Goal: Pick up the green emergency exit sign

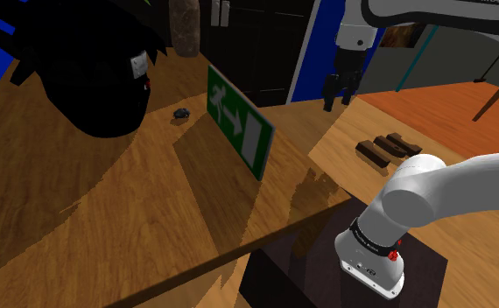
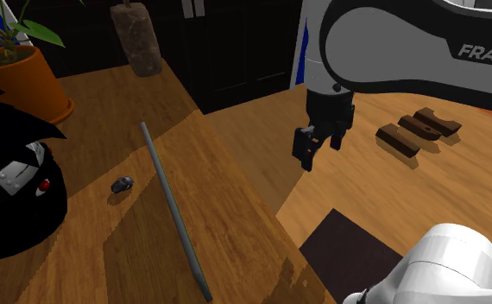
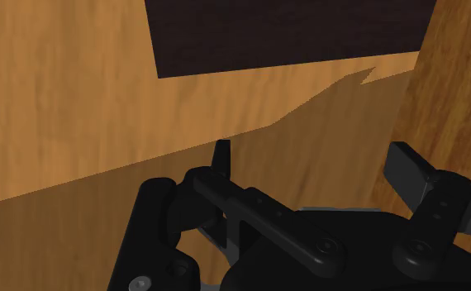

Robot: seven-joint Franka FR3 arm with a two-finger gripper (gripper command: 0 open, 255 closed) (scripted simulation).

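We see the black two-finger end effector [image 1: 338,98] [image 3: 312,153] open and empty. The green rectangular exit sign [image 1: 239,118] stands on edge well apart from it on the wooden counter [image 1: 108,201].

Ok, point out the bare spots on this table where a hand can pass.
Biggest bare patch: the wood on the green side of the sign, below the black bulk in the shoulder view. A narrower strip lies between the sign's back and the table edge. Crowded: between bulk and sign, where a small dark object sits, with pot and stone behind.
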